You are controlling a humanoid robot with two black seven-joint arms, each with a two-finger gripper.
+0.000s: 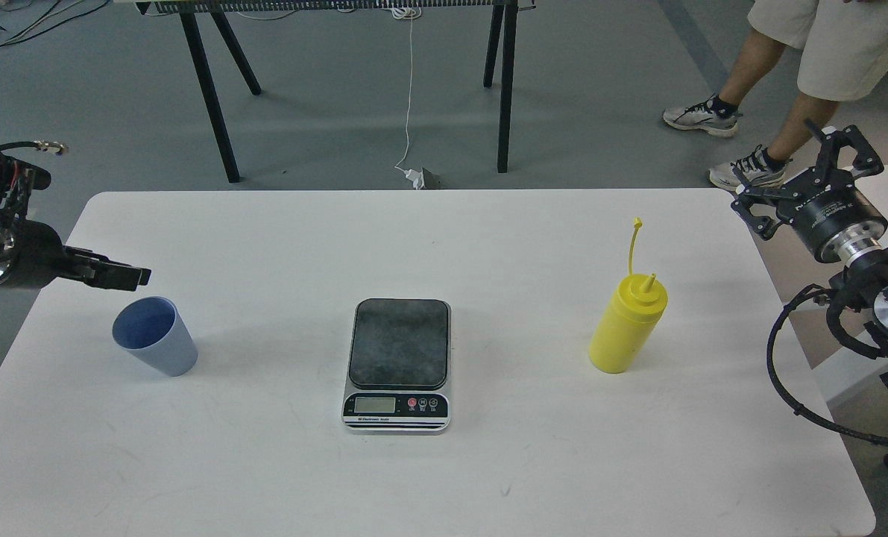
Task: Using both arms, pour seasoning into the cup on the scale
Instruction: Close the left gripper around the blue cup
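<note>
The light-blue cup (154, 337) stands empty on the left of the white table (488, 477). The scale (399, 344) lies in the middle with nothing on its dark plate. The yellow seasoning bottle (627, 327) stands upright on the right, its cap strap sticking up. My left gripper (127, 277) hovers just behind and above the cup, seen side-on, so its fingers cannot be told apart. My right gripper (783, 168) is open and empty off the table's far right corner, well apart from the bottle.
A person's legs and sneakers (701, 118) are beyond the far right corner. Black trestle legs (209, 89) and a white cable (411, 97) are on the floor behind the table. My right arm's cables (786, 373) hang by the right edge.
</note>
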